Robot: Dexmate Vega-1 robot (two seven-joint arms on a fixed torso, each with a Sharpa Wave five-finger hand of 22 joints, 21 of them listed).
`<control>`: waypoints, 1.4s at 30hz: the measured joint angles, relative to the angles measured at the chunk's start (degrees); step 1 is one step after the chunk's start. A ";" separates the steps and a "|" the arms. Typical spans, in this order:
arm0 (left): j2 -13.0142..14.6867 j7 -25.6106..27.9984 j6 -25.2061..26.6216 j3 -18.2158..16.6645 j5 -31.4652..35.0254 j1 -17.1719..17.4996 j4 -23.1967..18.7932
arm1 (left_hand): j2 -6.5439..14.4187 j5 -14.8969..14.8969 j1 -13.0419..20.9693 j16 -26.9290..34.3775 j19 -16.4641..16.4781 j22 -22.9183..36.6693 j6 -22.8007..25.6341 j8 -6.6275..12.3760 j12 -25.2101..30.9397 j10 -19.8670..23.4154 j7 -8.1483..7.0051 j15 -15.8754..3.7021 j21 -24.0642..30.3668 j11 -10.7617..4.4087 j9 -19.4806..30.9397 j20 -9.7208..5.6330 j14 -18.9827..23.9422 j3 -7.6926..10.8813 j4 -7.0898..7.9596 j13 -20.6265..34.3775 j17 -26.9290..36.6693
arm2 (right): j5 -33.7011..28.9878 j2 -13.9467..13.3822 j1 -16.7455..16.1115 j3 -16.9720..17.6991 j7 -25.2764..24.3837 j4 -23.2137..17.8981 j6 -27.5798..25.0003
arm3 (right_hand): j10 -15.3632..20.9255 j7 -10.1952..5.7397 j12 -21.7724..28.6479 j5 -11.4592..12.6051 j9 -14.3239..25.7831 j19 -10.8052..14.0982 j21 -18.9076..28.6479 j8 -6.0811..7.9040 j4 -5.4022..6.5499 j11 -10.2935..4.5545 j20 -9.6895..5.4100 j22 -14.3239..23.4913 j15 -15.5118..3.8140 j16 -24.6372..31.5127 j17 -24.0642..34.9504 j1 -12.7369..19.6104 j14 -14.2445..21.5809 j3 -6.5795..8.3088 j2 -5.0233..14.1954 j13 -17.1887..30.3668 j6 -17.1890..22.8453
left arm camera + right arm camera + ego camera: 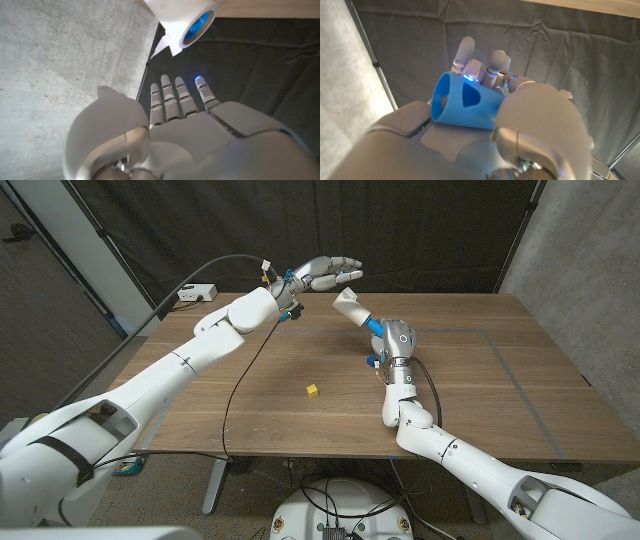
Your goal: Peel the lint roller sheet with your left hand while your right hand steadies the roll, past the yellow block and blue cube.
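The right hand (392, 340) is raised over the middle of the wooden table (470, 390), toward its far side, and grips the lint roller (356, 310) by its blue handle (465, 102). In the right wrist view the handle's flared blue end lies across the palm with the fingers (465, 52) curled behind it, so this hand has a firm hold of the tool. The roller's white roll (175, 15) points up and to the left, well above the tabletop.

The left hand (322, 273) hangs in the air just left of the roll's tip, near it but apart from it. Its fingers (172, 97) are stretched out straight and close together, the thumb off to one side, and nothing is between them. In the left wrist view the white roll with its blue core hangs just past those fingertips, a loose corner of sheet (176, 49) standing off its edge.

The small yellow block (312, 390) sits on the table nearer the robot, left of the right forearm and well below the roller. At the far left, on the table's corner, a white box (194, 293) with a cable sits. There are no containers on the table.
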 measured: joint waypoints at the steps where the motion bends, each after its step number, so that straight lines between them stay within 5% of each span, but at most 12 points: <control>1: 0.00 -0.86 1.08 0.00 -0.78 -0.11 0.17 | -0.24 0.00 -0.48 0.00 0.00 0.00 -0.04 0.00 0.13 -0.13 0.04 0.01 -0.25 0.12 0.00 0.00 -0.01 -0.21 -0.02 0.00 0.00 | -1.00 1.39 -0.05 0.53 -0.75 2.21 0.46 | 0.00 -0.08 0.00 0.00 0.00 0.00 0.00 0.00 0.00 0.00 0.00 -0.02 0.00 0.00 0.01 0.00 0.00 0.00 0.00 -0.03 0.08; 3: -0.04 -2.61 2.60 0.00 -2.22 -0.54 0.67 | -0.26 0.00 -1.29 0.00 -0.06 0.00 -0.39 0.00 0.25 -0.55 0.39 0.21 -0.49 0.55 -0.24 0.06 -0.66 -0.39 -0.07 0.00 0.00 | -3.59 1.39 -0.05 0.53 -2.24 2.21 2.01 | 0.00 -0.10 0.00 0.00 0.00 0.00 0.00 0.00 0.00 0.00 0.00 -0.02 0.00 -0.01 0.01 -0.01 0.00 0.00 0.01 0.04 0.10; 5: -0.12 -3.66 3.15 0.00 -2.91 -0.91 1.06 | -0.86 0.00 -2.36 0.00 -0.74 0.00 -1.16 0.00 0.25 -1.69 0.50 0.53 -0.93 1.03 -0.27 0.09 -2.02 -1.05 -0.25 0.00 0.00 | -5.65 6.35 -1.39 4.44 -2.99 7.81 3.51 | -0.11 -0.39 0.00 0.00 -0.26 -0.22 0.00 0.00 0.00 -0.11 -0.22 -0.02 0.00 -0.01 0.02 -0.05 0.00 0.00 0.04 0.00 0.38; 8: -0.31 -5.15 3.71 0.36 -3.83 -2.04 2.37 | -1.92 0.00 -3.82 -0.24 -2.63 0.00 -4.54 0.00 0.17 -5.45 0.06 1.16 -2.39 1.47 -0.27 0.17 -5.55 -1.92 -1.13 -0.15 -0.21 | -10.52 8.76 -1.84 6.72 -4.35 9.72 6.43 | -0.21 -0.61 0.00 0.00 -0.37 -0.86 0.00 -0.23 0.18 -0.21 0.01 -0.02 0.00 -0.02 0.02 -0.37 -0.01 0.18 -0.12 -0.27 0.16; 9: -0.36 -7.69 4.25 0.60 -5.00 -2.68 3.10 | -2.23 0.26 -4.07 -0.48 -3.53 0.00 -6.07 0.00 0.00 -7.28 -0.05 1.59 -3.08 1.55 -0.27 0.19 -7.20 -2.32 -1.53 -0.17 -0.36 | -12.56 11.58 -2.32 10.13 -4.74 11.76 7.45 | -0.21 -0.61 0.00 0.00 -0.49 -0.86 0.00 -0.24 0.25 -0.21 -0.02 0.04 0.01 -0.02 0.02 -0.37 -0.01 0.25 -0.11 -0.35 0.16; 16: -0.44 -17.36 6.22 3.06 -6.84 -7.34 6.25 | -5.47 2.95 -0.95 -0.78 -3.89 0.00 -9.74 0.93 -0.18 -14.64 -0.13 3.33 -5.98 2.98 -0.27 0.19 -14.16 -2.90 -4.36 -0.66 -1.23 | -24.06 15.92 -2.83 18.73 -6.08 15.47 10.84 | 0.02 -1.12 0.00 0.00 -0.80 -1.25 0.00 -0.24 0.25 -0.43 0.00 0.15 -0.09 -0.03 0.01 -0.61 -0.12 0.25 -0.19 -0.80 0.26; 20: -0.59 -21.03 7.40 4.07 -7.19 -9.23 7.31 | -4.04 3.34 0.24 -0.28 -3.89 0.11 -8.65 1.46 0.25 -15.01 0.91 3.99 -6.40 3.65 -0.27 0.19 -14.84 -2.13 -4.25 -0.97 -1.23 | -29.82 17.58 -2.69 22.21 -6.51 17.22 12.10 | 0.01 -1.12 0.00 0.00 -1.06 -1.76 0.00 -0.23 0.25 -0.42 0.11 0.15 -0.19 -0.18 0.01 -0.75 -0.23 0.24 -0.18 -0.72 0.26; 25: -0.34 -23.31 8.61 5.03 -6.64 -10.99 6.99 | -1.78 3.34 2.33 0.16 -3.89 0.29 -6.24 2.13 1.17 -14.17 -2.01 3.74 -6.40 2.95 -0.27 0.19 -14.13 -0.46 -5.66 -1.61 -1.73 | -33.91 18.23 -2.16 23.95 -6.81 18.34 12.81 | 0.01 -1.12 0.00 0.00 -1.16 -1.76 0.00 -0.23 0.24 -0.42 0.10 0.15 0.10 -0.18 0.01 -0.77 -0.51 0.24 -0.17 -0.81 0.26; 30: 0.02 -23.95 9.04 5.66 -5.15 -12.18 5.77 | -2.90 3.34 5.68 0.73 -3.10 0.27 -2.79 3.01 2.10 -12.45 -6.79 2.63 -6.40 0.58 -0.27 0.17 -12.41 0.26 -7.70 -2.49 -2.29 | -36.55 18.30 -1.62 24.66 -6.98 18.71 12.99 | -0.30 -1.12 0.00 0.00 -1.45 -1.76 0.00 -0.23 0.24 -0.72 0.10 0.15 0.10 -0.18 -0.01 -0.78 -0.51 0.24 -0.16 -0.90 0.26; 37: -0.29 -22.49 7.37 5.38 -4.89 -11.99 5.41 | -1.26 2.80 3.97 1.92 -1.32 0.27 1.21 3.54 3.58 -8.92 -2.81 1.74 -6.74 0.44 -0.27 0.28 -9.26 -0.07 -6.32 -3.35 -2.12 | -37.89 18.10 -1.05 24.95 -7.06 18.04 13.43 | -0.30 -1.12 0.00 0.00 -1.81 -1.75 0.00 -0.23 0.24 -0.72 0.10 0.15 0.10 -0.24 -0.03 -0.78 -0.52 0.23 -0.16 -0.76 0.26; 42: -0.21 -20.80 7.16 4.62 -4.69 -11.44 4.09 | 1.04 1.72 1.04 2.44 -1.05 0.33 -1.53 2.02 3.62 -9.14 -2.16 1.69 -7.28 1.10 -0.27 0.19 -8.01 0.88 -4.47 -3.61 -1.56 | -36.52 17.76 -0.82 24.65 -7.08 17.37 14.18 | -0.30 -1.12 0.00 0.00 -1.86 -1.75 0.00 -0.23 0.24 -0.72 0.10 0.15 0.10 -0.22 -0.03 -1.29 -0.52 0.23 -0.11 -1.07 0.26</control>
